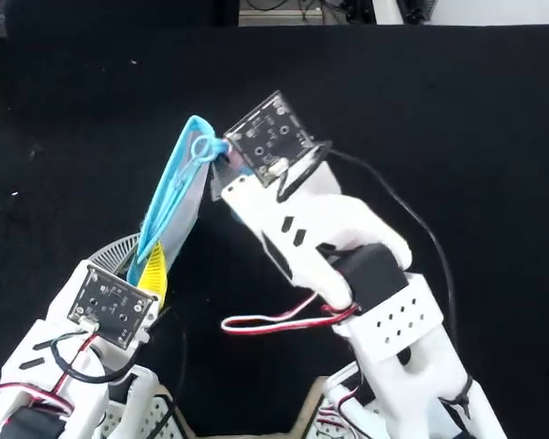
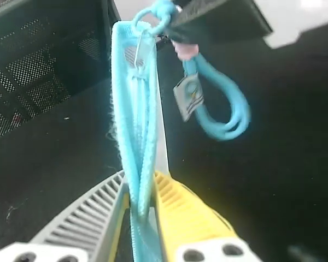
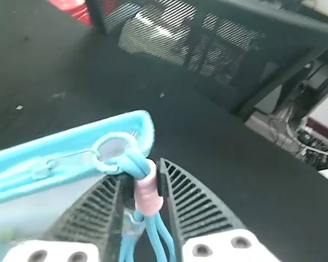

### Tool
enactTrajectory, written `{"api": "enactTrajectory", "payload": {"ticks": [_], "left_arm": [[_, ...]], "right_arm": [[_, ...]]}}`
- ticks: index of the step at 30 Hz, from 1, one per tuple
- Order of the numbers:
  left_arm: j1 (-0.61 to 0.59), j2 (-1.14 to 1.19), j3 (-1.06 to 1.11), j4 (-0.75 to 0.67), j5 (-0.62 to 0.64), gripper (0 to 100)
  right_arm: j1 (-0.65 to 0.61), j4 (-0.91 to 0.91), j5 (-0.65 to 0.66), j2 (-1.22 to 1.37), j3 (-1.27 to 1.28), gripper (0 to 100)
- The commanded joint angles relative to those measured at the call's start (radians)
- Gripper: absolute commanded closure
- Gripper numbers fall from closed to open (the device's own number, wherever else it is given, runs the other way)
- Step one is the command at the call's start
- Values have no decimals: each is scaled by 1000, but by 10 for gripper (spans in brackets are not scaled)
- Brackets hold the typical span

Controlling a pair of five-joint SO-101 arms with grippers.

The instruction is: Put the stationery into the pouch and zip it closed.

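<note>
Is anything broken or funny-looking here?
Nothing looks broken or spilled. The only odd sight: the blue pouch is held on edge, slanting between the left gripper at one end and the right gripper, which pinches its cord.

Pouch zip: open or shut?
Not fully shut, it seems: pull ring at the pouch end corner, zip edges still apart there; right tool grips the cord.

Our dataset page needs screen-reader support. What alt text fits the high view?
A light-blue pouch is held between two white arms over a black table. The left gripper clamps its near end; the right gripper pinches the blue zip-pull cord at its far end.
</note>
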Motion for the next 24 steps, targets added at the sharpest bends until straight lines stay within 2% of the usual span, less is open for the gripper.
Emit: {"api": "enactTrajectory", "payload": {"ticks": [1, 8, 17, 24], "left_arm": [[5, -2, -41, 9, -3, 970], [7, -2, -41, 9, -3, 970], [7, -2, -42, 9, -3, 970], [7, -2, -35, 6, -3, 970]], "right_arm": [[81, -69, -8, -28, -27, 988], [100, -92, 51, -28, -27, 988], [244, -72, 0, 139, -145, 988], [247, 17, -3, 166, -205, 988]]}}
